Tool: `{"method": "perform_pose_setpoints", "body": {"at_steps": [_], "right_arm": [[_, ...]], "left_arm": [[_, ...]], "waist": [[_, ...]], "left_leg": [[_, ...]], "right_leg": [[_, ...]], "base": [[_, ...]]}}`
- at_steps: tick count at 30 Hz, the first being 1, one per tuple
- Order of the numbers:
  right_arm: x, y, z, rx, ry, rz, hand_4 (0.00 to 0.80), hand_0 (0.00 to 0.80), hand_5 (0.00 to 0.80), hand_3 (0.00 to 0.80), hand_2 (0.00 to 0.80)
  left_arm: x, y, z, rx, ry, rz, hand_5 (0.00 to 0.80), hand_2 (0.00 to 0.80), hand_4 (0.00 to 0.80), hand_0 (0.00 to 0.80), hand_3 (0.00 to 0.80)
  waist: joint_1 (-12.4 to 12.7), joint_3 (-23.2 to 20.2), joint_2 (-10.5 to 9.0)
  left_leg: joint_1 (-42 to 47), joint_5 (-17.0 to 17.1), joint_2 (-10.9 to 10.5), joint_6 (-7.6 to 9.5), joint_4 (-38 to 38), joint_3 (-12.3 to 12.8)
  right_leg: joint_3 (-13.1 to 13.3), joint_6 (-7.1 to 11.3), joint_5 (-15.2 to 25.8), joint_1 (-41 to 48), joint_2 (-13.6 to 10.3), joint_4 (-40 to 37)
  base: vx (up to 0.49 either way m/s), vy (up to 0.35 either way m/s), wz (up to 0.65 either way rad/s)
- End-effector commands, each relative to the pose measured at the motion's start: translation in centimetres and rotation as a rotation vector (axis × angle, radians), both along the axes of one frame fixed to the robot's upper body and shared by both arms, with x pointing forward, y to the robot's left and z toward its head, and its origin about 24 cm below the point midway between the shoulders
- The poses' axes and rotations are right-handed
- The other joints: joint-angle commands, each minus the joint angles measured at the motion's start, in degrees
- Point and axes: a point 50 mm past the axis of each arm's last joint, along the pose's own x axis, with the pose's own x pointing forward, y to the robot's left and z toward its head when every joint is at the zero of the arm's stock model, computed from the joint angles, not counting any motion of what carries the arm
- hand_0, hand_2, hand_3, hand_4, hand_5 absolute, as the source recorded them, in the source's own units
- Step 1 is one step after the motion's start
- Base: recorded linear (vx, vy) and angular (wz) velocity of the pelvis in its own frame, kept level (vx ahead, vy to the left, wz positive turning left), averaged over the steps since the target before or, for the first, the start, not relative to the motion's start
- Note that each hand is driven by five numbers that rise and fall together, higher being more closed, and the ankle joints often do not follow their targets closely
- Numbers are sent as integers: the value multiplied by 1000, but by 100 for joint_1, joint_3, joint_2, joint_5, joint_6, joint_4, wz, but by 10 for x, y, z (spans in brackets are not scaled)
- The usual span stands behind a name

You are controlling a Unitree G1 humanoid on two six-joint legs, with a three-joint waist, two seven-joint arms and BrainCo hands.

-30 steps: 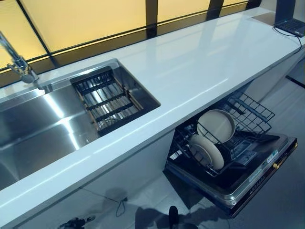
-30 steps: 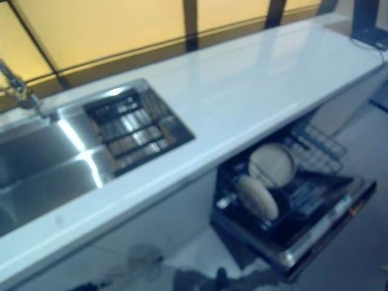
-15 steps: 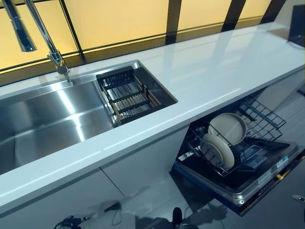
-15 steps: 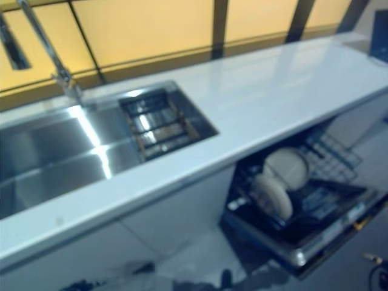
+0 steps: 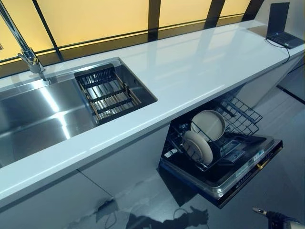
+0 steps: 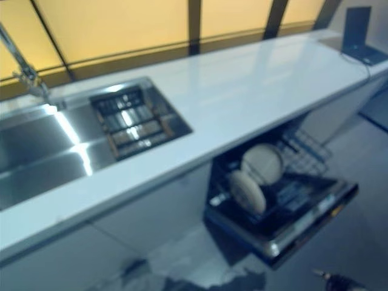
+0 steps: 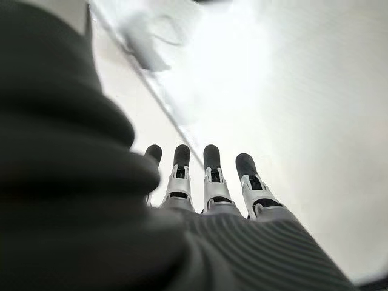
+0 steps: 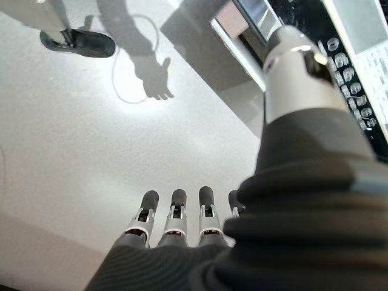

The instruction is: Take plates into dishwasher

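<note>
Left eye view panned toward the laptop: two plates point(image 5: 205, 136) racked in dishwasher point(image 5: 224, 167), both hands point(image 7: 206, 182) point(image 8: 176, 224) relaxed, straight-fingered, empty, well below tabletop point(image 5: 190, 67).

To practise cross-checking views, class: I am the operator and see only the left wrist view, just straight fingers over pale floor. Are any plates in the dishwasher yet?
Observer: Yes. Two plates stand on edge in the rack of the open dishwasher.
Operator: Is the right hand carrying another?
Observer: No. The right hand is open and holds nothing, above the floor.
Operator: Any plates in the sink?
Observer: None visible; the sink holds only a dark wire basket.
</note>
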Motion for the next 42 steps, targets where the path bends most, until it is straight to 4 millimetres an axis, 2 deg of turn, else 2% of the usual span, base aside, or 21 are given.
{"method": "perform_pose_setpoints", "body": {"at_steps": [1,4,7,8,10,11,12,13,14,15,18,22,27,31,38,42], "right_arm": [[-2,-8,5,-15,-52,-89,0,0,0,0,0],[3,-10,8,2,-86,-140,0,0,0,0,0],[6,-9,9,27,-115,-185,0,0,0,0,0],[6,-9,9,40,-123,-205,0,0,0,0,0],[6,-8,8,50,-125,-214,0,0,0,0,0],[7,-7,7,58,-149,-239,0,0,0,0,0],[7,-6,6,60,-163,-257,0,0,0,0,0],[8,-6,6,59,-166,-260,0,0,0,0,0],[15,-5,8,60,-196,-287,0,0,0,0,0],[20,-4,9,68,-233,-312,0,0,0,0,0],[34,1,13,99,-327,-372,0,0,0,0,0],[66,0,33,196,-552,-494,0,0,0,0,0],[106,10,60,487,-934,-687,0,0,0,0,0],[120,8,77,617,-1125,-730,0,0,0,0,0],[150,6,118,691,-1303,-584,0,0,0,0,0],[173,20,142,727,-1346,-403,0,0,0,0,0]], "left_arm": [[7,4,5,6,-49,1,0,0,0,0,0],[9,-3,2,-2,-37,-15,0,0,0,0,0],[1,-11,-5,-22,-13,-18,0,0,0,0,0],[-3,-13,-7,-23,-16,9,0,0,0,0,0],[-8,-18,-11,-39,-40,49,0,0,0,0,0],[-7,-23,-13,-53,-51,50,0,0,0,0,0],[-8,-26,-15,-63,-58,49,0,0,0,0,0],[-8,-26,-15,-65,-60,50,0,0,0,0,0],[-6,-28,-15,-83,-73,36,0,0,0,0,0],[0,-31,-15,-91,-82,8,0,0,0,0,0],[4,-34,-15,-87,-86,-28,0,0,0,0,0],[9,-41,-16,-124,-129,-23,0,0,0,0,0],[-3,-54,-25,-160,-111,-25,0,0,0,0,0],[-11,-64,-31,-190,-106,-15,0,0,0,0,0],[-23,-80,-39,-232,-78,-42,0,0,0,0,0],[-25,-81,-39,-242,-63,-66,0,0,0,0,0]], "waist": [[42,345,-62],[11,328,-38],[-38,371,46],[-59,383,85],[-66,423,144],[-58,464,156],[-45,494,138],[-54,488,137],[-56,509,169],[-60,556,263],[-55,727,443],[-80,1018,868],[-74,1193,1274],[-34,1196,1451],[48,1048,1679],[131,940,1682]], "left_leg": [[119,-47,-422,469,-454,-29],[116,339,-455,290,-1003,-123],[147,622,-397,150,-1346,-239],[197,810,-365,69,-1600,-239],[225,1134,-362,-86,-1974,-299],[78,1204,-401,-34,-1904,-377],[-48,1005,-454,22,-1543,-476],[-70,979,-462,36,-1489,-479],[-98,779,-501,108,-1183,-406],[-91,824,-482,21,-1305,-355],[-104,845,-540,30,-1329,-299],[-301,936,-702,71,-1253,-363],[-459,1052,-861,54,-1374,-344],[-425,1109,-923,34,-1515,-303],[-250,1139,-1016,31,-1660,-382],[-136,1145,-1039,28,-1737,-434]], "right_leg": [[-111,153,-254,17,-258,146],[-231,143,-451,19,-160,88],[-329,4,-874,-205,-48,524],[-386,-58,-931,-230,3,560],[-377,-132,-896,-123,125,357],[-356,-203,-785,-102,171,180],[-263,-222,-732,-83,162,90],[-263,-225,-726,-96,153,85],[-251,-198,-717,-141,76,112],[-321,-156,-763,-158,36,197],[-413,-140,-883,-419,-101,569],[-412,-224,-911,-760,-260,819],[-395,-303,-1049,-1122,-351,1109],[-470,-316,-1115,-1178,-403,1173],[-512,-357,-1232,-1100,-446,1251],[-564,-364,-1253,-990,-435,1207]], "base": [[-156,-365,13],[-157,-313,-4],[-129,-259,23],[-72,-231,40],[-80,-217,22],[-73,-182,2],[-50,-115,1],[3,-36,-1],[0,0,0],[0,0,0],[-51,36,-1],[-98,79,2],[-68,72,4],[-17,49,1],[16,63,3],[23,34,4]]}}
